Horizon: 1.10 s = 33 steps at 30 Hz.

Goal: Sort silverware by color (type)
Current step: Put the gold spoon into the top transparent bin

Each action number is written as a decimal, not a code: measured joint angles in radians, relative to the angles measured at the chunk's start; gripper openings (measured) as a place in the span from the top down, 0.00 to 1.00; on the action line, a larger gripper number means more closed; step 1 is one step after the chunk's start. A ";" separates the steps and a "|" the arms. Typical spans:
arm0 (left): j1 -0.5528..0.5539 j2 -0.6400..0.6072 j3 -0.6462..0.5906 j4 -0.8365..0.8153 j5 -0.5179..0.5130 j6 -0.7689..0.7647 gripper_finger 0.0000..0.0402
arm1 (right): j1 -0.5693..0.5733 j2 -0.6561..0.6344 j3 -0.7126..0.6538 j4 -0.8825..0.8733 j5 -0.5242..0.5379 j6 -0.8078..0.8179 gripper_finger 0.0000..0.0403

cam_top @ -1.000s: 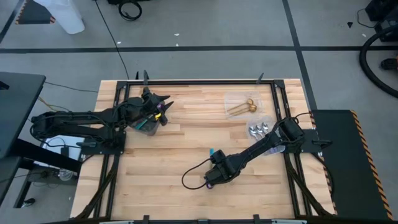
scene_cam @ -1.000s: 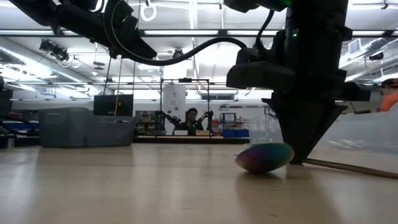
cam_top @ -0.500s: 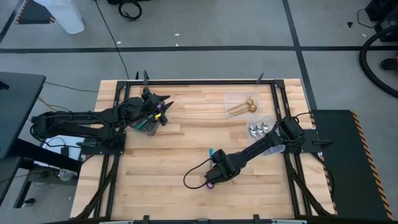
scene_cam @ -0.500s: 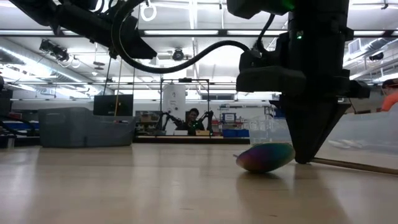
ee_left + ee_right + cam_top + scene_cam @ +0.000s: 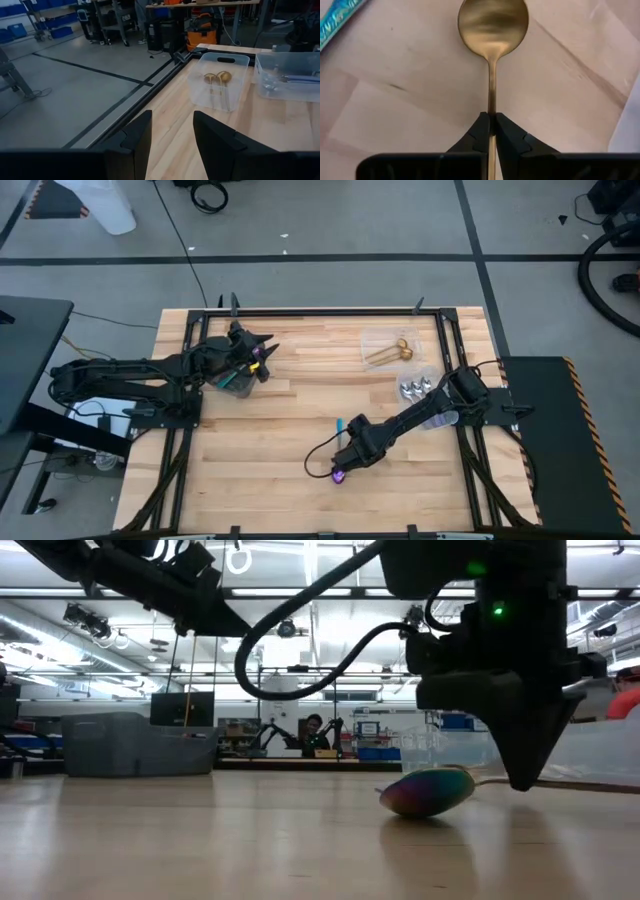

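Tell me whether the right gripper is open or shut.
Shut. In the right wrist view the right gripper's two dark fingers pinch the handle of a gold spoon just above the wooden table.

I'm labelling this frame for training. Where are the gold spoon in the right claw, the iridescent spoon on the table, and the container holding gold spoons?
gold spoon (image 5: 493, 20): right wrist view, on its bowl.
iridescent spoon (image 5: 425, 792): low view, on its bowl.
container of gold spoons (image 5: 220, 82): left wrist view, on its clear front wall.
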 joint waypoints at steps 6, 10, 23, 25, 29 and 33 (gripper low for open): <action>0.000 0.000 0.000 -0.033 0.031 -0.023 0.62 | 0.000 -0.001 0.001 -0.040 0.003 0.000 0.94; 0.000 0.000 0.000 -0.051 0.041 -0.041 0.62 | -0.001 -0.001 0.002 -0.076 0.004 -0.006 0.94; -0.038 0.000 0.000 -0.077 0.043 -0.067 0.62 | -0.013 -0.103 0.003 -0.099 0.068 -0.031 0.94; -0.042 0.000 0.000 -0.077 0.043 -0.067 0.62 | -0.014 -0.130 0.003 -0.106 0.083 -0.025 0.94; -0.046 0.000 0.000 -0.078 0.043 -0.067 0.62 | -0.014 -0.180 0.003 -0.106 0.121 -0.023 0.94; -0.046 0.000 0.000 -0.078 0.043 -0.067 0.62 | -0.013 -0.229 0.003 -0.106 0.154 -0.024 0.94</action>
